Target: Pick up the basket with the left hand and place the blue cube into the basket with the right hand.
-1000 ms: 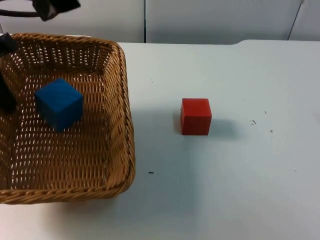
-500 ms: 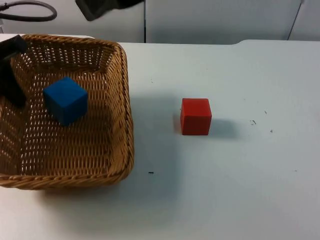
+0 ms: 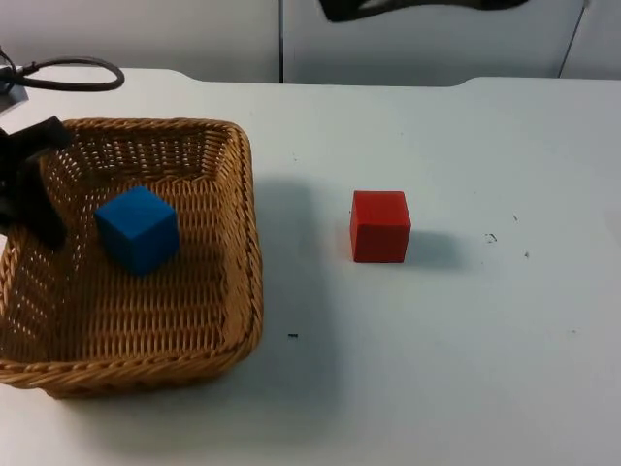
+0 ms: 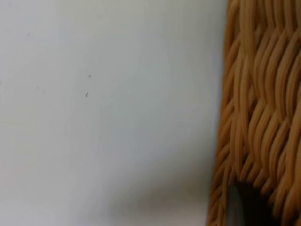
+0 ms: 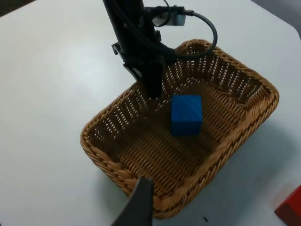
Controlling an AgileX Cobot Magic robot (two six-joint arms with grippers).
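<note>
The wicker basket (image 3: 243, 243) stands at the table's left with the blue cube (image 3: 138, 229) lying inside it, toward the back. My left gripper (image 3: 31, 199) is shut on the basket's left rim; from the right wrist it is seen as a black arm reaching down onto that rim (image 5: 149, 80). The basket's woven wall (image 4: 258, 113) is close in the left wrist view. My right gripper (image 3: 417, 8) hangs high over the back of the table, away from the basket (image 5: 117, 174) and the cube (image 5: 186, 114). One black fingertip (image 5: 139, 200) has nothing beside it.
A red cube (image 3: 379, 225) sits on the white table right of the basket, a hand's width from its wall. A corner of it (image 5: 290, 209) appears in the right wrist view. The grey partition wall (image 3: 194, 39) closes off the table at the back.
The basket with the blue cube has sunk toward the table and looks smaller. The right arm has swung rightward along the back edge, away from the basket.
</note>
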